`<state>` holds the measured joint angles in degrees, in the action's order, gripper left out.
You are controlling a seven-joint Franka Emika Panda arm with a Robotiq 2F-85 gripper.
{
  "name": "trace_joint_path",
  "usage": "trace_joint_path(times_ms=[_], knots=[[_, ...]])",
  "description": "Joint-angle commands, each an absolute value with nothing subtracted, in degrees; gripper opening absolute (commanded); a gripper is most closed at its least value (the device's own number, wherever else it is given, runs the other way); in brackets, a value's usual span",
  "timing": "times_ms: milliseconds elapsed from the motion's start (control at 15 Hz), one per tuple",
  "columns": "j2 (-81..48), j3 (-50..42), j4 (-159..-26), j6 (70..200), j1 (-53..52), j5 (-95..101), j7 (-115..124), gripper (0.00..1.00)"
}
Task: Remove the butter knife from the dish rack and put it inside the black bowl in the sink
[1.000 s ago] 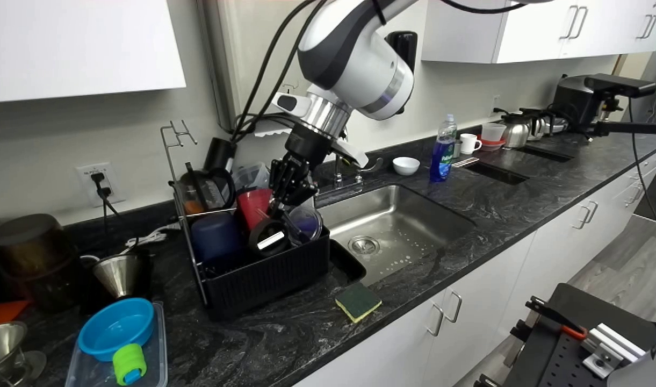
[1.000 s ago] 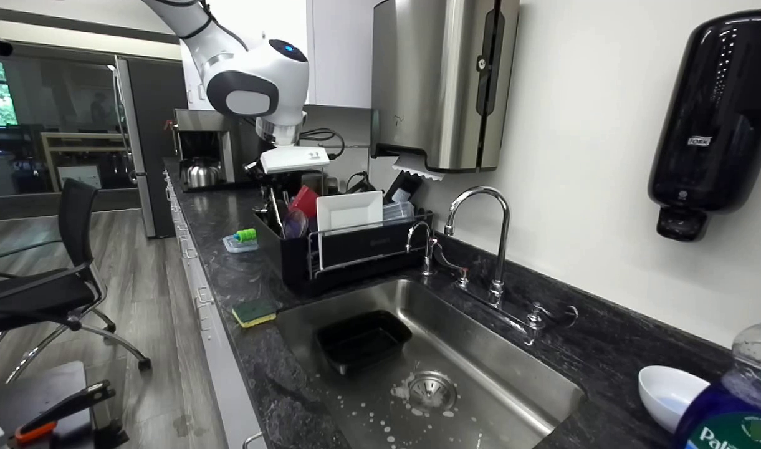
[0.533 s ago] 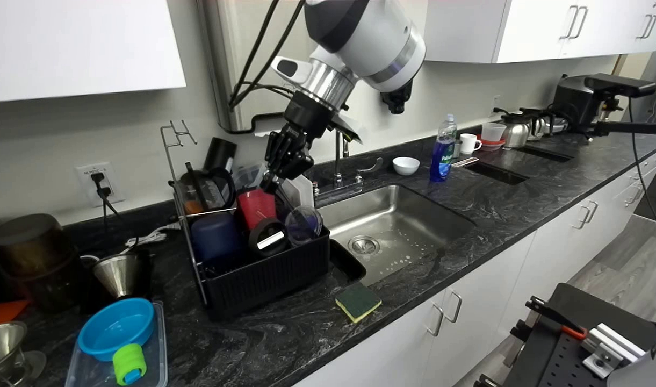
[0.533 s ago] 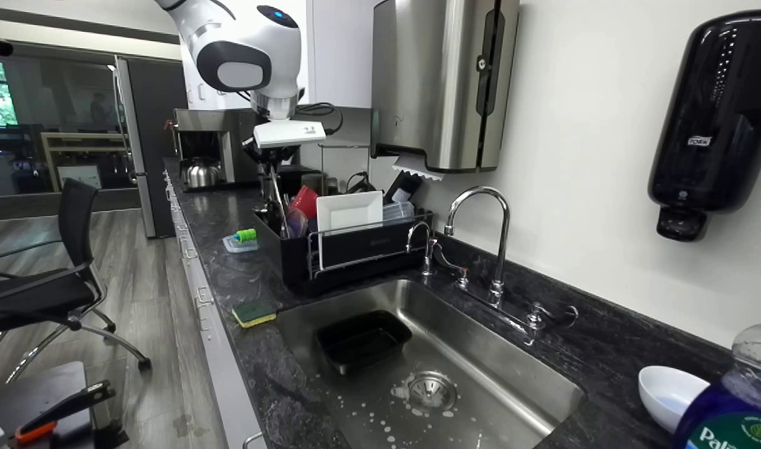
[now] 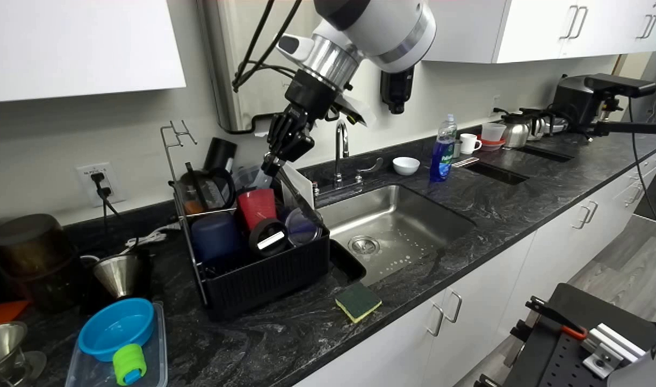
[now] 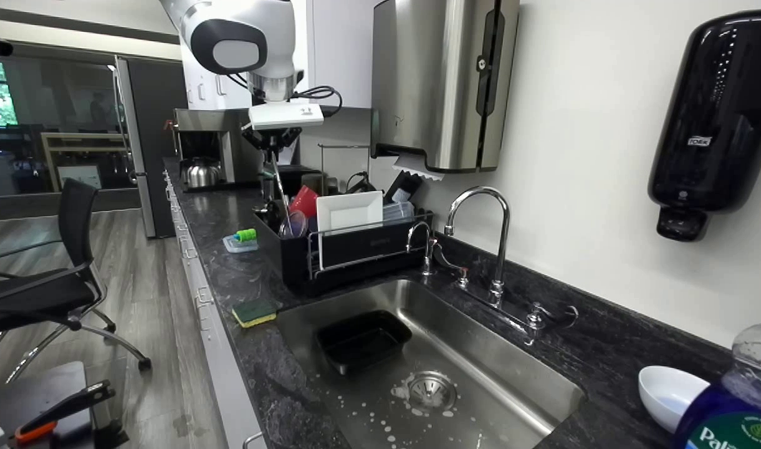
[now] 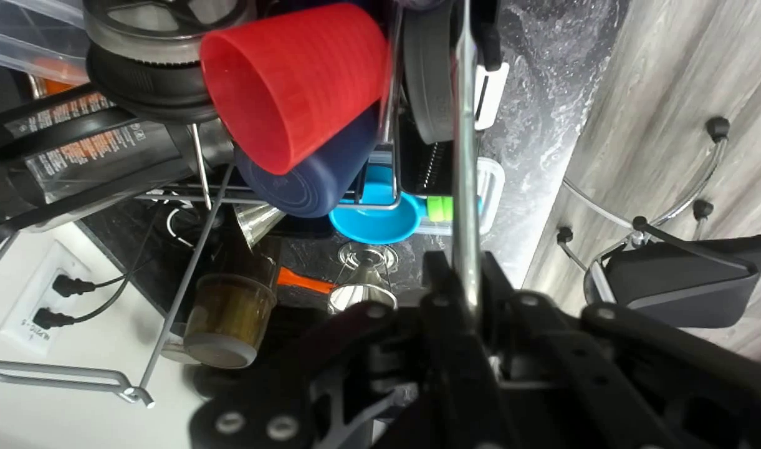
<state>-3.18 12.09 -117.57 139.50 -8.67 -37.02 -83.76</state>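
The butter knife (image 5: 302, 199) is a long silver piece of cutlery. My gripper (image 5: 274, 165) is shut on its upper end. The knife hangs tilted, its lower end over the dish rack's sink-side corner; I cannot tell if that end is clear of the rack. It also shows below the gripper (image 6: 272, 148) as a thin knife (image 6: 278, 179). In the wrist view the knife (image 7: 464, 162) stands between the fingertips (image 7: 464, 274). The dish rack (image 5: 268, 282) is black and full. The black bowl (image 6: 363, 340) is rectangular and lies in the steel sink (image 6: 511, 390), beside the rack.
The rack holds a red cup (image 5: 257, 207), a navy cup (image 5: 216, 236), a white square plate (image 6: 349, 212) and a coffee press. A faucet (image 6: 503, 237) rises behind the sink. A sponge (image 5: 358, 301) lies at the counter's front edge. A paper towel dispenser (image 6: 439, 81) hangs above.
My gripper has risen out of the rack, drawing the knife up with it. More of the knife shows between the gripper and the rack. The bowl and rack have not moved.
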Motion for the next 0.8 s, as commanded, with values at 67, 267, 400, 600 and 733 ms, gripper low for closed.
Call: trace_joint_path(times_ms=[67, 267, 400, 600, 733], knots=[[-2.2, 11.38, -117.08, 138.93, -8.71, -33.64, -80.39, 0.03], [-2.05, 10.73, -116.86, 139.34, -8.5, -30.54, -78.27, 0.03], [-2.11, 10.01, -117.04, 139.72, -8.25, -27.03, -76.31, 0.03], [-2.17, 8.58, -117.67, 140.07, -7.73, -20.23, -72.1, 0.03], [-2.1, 7.65, -118.23, 139.87, -7.21, -16.49, -69.53, 0.03]])
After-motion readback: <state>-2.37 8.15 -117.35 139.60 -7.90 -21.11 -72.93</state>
